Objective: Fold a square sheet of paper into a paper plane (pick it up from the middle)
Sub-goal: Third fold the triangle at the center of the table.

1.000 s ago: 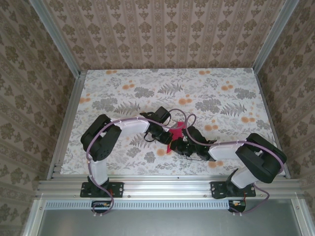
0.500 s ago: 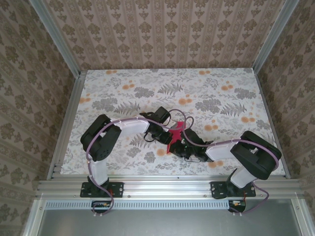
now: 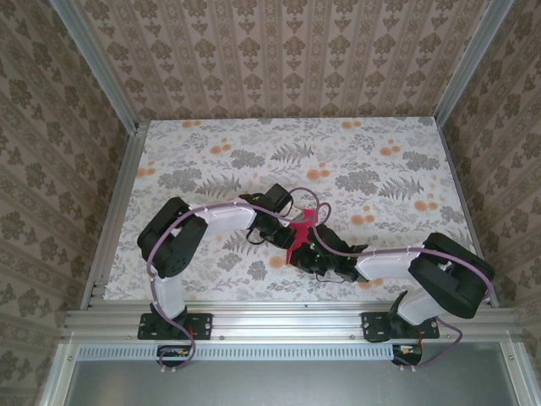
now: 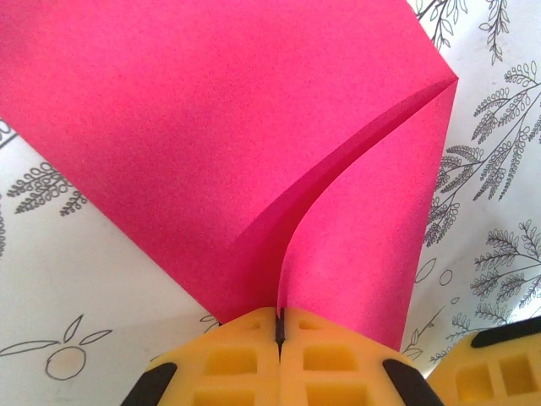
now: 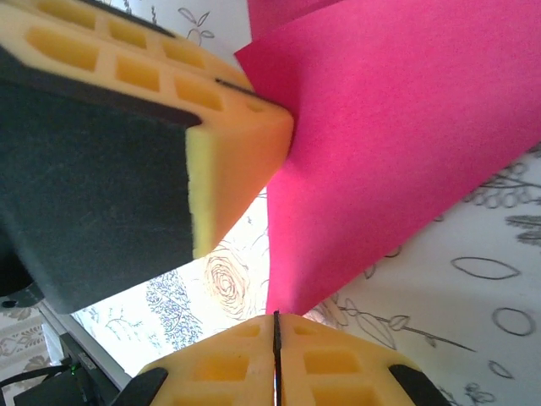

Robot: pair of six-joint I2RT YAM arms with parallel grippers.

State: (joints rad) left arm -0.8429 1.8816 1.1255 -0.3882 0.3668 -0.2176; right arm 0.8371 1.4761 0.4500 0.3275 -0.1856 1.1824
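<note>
The square sheet of paper [image 3: 303,231] is bright magenta and hangs between my two grippers above the floral table. It is bent into two layers [image 4: 211,127] that meet at a pointed corner at the right. My left gripper [image 4: 278,326] is shut on the sheet's lower edge where the layers join. My right gripper [image 5: 275,326] is shut on a bottom corner of the sheet [image 5: 406,127]. The left gripper's yellow foam fingers [image 5: 169,85] are close by at the upper left of the right wrist view. From above, the left gripper [image 3: 287,228] and right gripper [image 3: 308,247] nearly touch. A paper plane is out of view.
The table top [image 3: 211,161] has a grey leaf and orange flower print. Aluminium rails [image 3: 279,320] frame it and patterned walls enclose it. Both arms bend inward near the front middle. The far half of the table lies open.
The right arm has shifted slightly and the sheet's upper tip has stayed about where it was. The left arm has stayed put. Both grippers stay shut on the paper.
</note>
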